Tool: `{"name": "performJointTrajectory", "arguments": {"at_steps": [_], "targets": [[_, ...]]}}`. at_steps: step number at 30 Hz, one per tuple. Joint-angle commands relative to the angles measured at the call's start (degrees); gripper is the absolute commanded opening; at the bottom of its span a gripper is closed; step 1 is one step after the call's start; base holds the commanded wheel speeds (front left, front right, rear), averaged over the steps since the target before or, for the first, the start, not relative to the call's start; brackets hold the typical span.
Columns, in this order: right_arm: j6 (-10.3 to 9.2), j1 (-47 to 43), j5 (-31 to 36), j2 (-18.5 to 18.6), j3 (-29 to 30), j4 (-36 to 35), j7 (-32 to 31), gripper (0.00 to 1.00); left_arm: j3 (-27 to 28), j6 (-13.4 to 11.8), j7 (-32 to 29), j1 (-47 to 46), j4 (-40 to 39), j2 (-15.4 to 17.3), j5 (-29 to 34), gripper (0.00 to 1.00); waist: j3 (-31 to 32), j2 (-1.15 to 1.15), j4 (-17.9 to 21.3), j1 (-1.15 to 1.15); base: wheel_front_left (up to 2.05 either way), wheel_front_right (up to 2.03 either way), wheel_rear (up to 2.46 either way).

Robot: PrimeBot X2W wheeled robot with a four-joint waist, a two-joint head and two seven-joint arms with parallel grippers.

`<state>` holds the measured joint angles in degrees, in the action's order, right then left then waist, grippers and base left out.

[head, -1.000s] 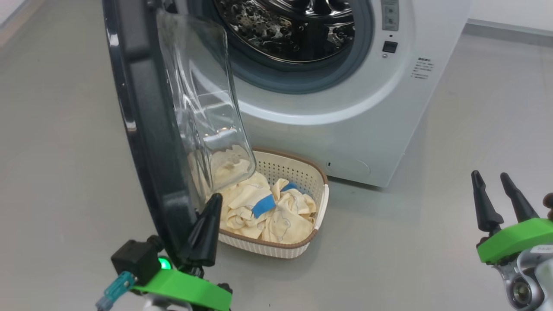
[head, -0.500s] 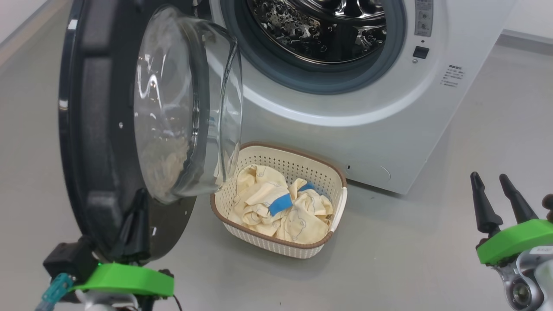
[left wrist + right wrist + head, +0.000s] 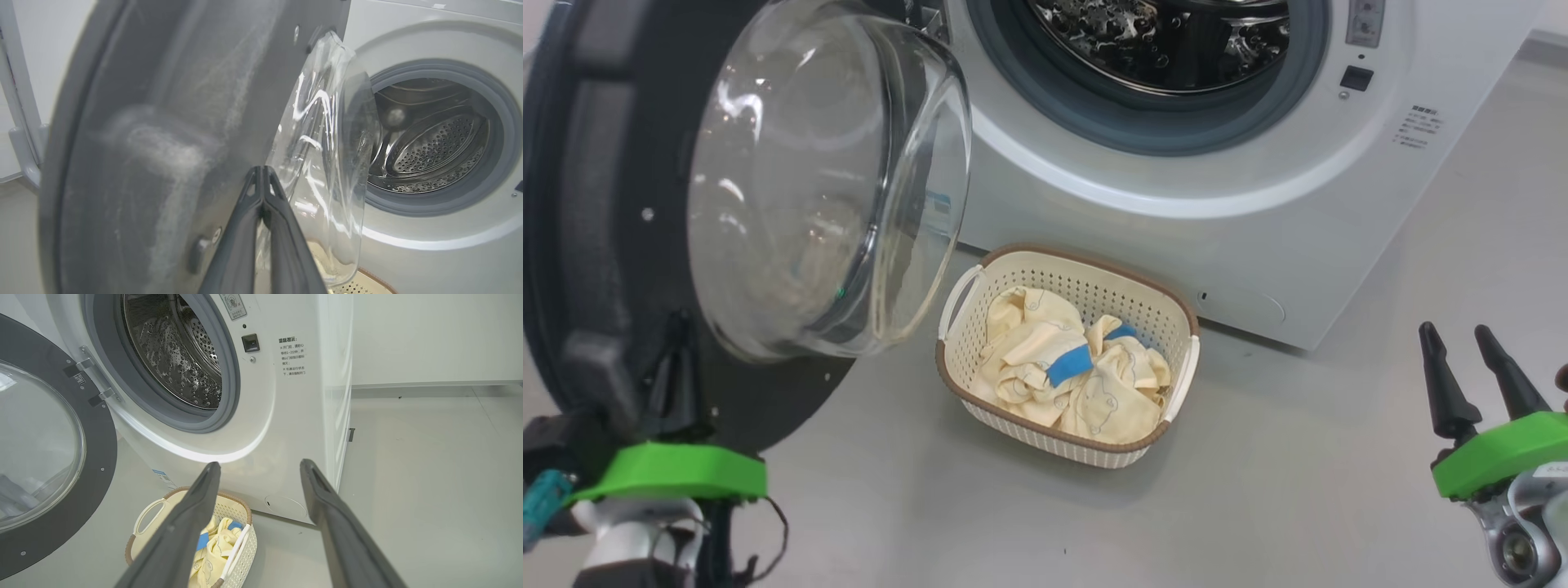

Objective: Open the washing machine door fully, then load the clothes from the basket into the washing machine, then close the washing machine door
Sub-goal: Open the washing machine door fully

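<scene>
Big white washing machine (image 3: 1176,220) up top, steel drum (image 3: 1168,33) gaping, and the washing machine door (image 3: 596,245) has swung a good way wider than a second ago. Back then it stood nearly edge-on to the head camera, hanging over the basket. Now its inner face and glass bowl (image 3: 809,180) look straight back at us, off to the left of the machine's mouth. The head camera has shifted too, mind, so part of that is the view. The basket (image 3: 1086,256) sits on the floor just in front of the machine, out from under the glass, the clothes (image 3: 1070,376) heaped inside, none loaded yet. Left gripper (image 3: 674,371), fingers clenched together on nothing, lies against the door's lower inner rim, pushing by the look of it. Right gripper (image 3: 1454,331) hangs spread wide and empty, well off to the basket's right. Door nearly fully open, I'd say. Loading comes next.
</scene>
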<state>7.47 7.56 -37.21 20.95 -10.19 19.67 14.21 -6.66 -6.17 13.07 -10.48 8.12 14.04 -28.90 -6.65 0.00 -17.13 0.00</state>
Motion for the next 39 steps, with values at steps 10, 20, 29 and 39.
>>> {"name": "performJointTrajectory", "arguments": {"at_steps": [10,20,29,39], "targets": [[0.02,2.9,0.8,2.6,-1.3,-1.7,0.8,1.0,8.2,-1.0,1.8,-9.7,8.7,4.3,1.2,0.0,-2.2,0.0,-0.3,0.0,0.0,0.0,0.0],[0.02,3.8,0.8,3.2,-1.0,-2.0,0.8,1.0,13.9,0.2,1.9,-15.4,15.7,5.6,4.1,0.0,-4.0,0.0,-0.3,0.0,0.0,0.0,0.0],[0.02,5.1,0.9,4.2,-1.2,-2.0,0.8,1.0,18.4,3.5,1.9,-21.5,24.1,6.4,6.2,0.0,-6.0,0.0,0.1,0.0,0.0,0.0,0.0],[0.02,7.1,1.2,5.9,-1.2,-2.5,0.8,1.0,23.4,6.8,1.9,-28.5,33.2,7.7,10.1,0.0,-9.3,0.0,1.2,0.0,0.0,0.0,0.0]]}}
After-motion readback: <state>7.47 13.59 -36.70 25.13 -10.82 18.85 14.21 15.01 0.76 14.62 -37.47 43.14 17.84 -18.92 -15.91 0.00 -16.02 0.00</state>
